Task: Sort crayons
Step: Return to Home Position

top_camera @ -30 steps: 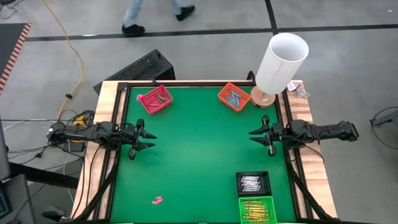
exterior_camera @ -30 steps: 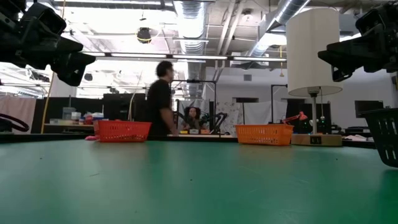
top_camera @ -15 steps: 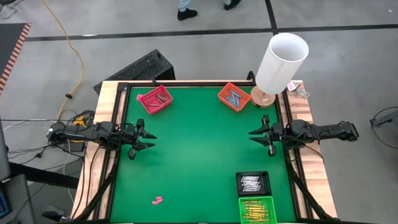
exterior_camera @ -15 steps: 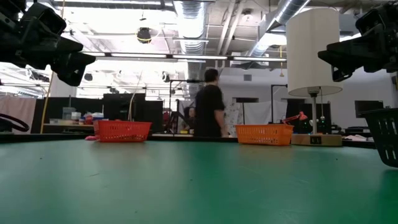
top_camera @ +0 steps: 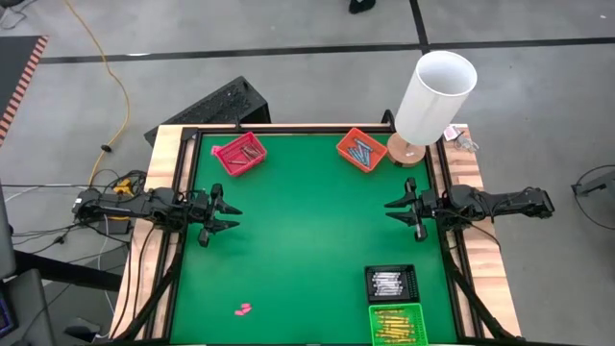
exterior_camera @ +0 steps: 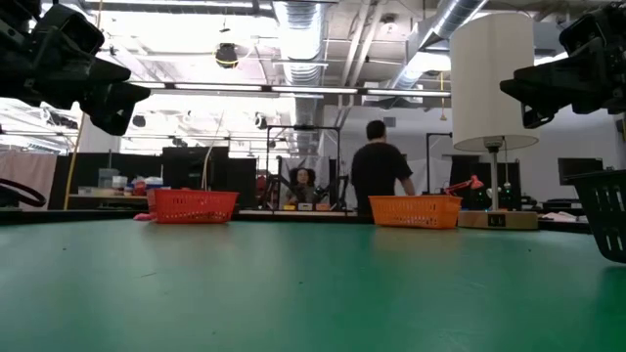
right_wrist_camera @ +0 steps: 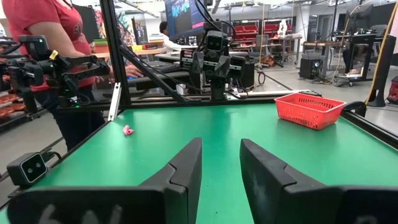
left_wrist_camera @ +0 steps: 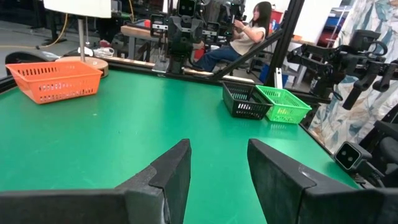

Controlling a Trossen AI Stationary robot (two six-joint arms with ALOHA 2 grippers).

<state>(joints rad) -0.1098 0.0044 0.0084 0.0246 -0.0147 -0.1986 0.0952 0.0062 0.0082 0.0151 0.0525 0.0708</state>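
Note:
The crayons lie in four small baskets: reddish ones in the red basket point(top_camera: 239, 154) at the far left, blue-teal ones in the orange basket point(top_camera: 361, 149) at the far right, white-grey ones in the black basket point(top_camera: 391, 283), and yellow-orange ones in the green basket point(top_camera: 398, 325) at the near right. My left gripper point(top_camera: 231, 218) hovers open and empty at the table's left edge. My right gripper point(top_camera: 394, 210) hovers open and empty at the right edge. Both are well above the green mat.
A small pink lump point(top_camera: 243, 309) lies on the mat near the front left. A lamp with a white shade point(top_camera: 435, 96) stands at the far right corner. A person point(exterior_camera: 381, 181) walks behind the table's far edge. The mat's middle point(top_camera: 307, 221) is bare.
Neither arm has moved. A person behind the table has walked from left to right across the low view.

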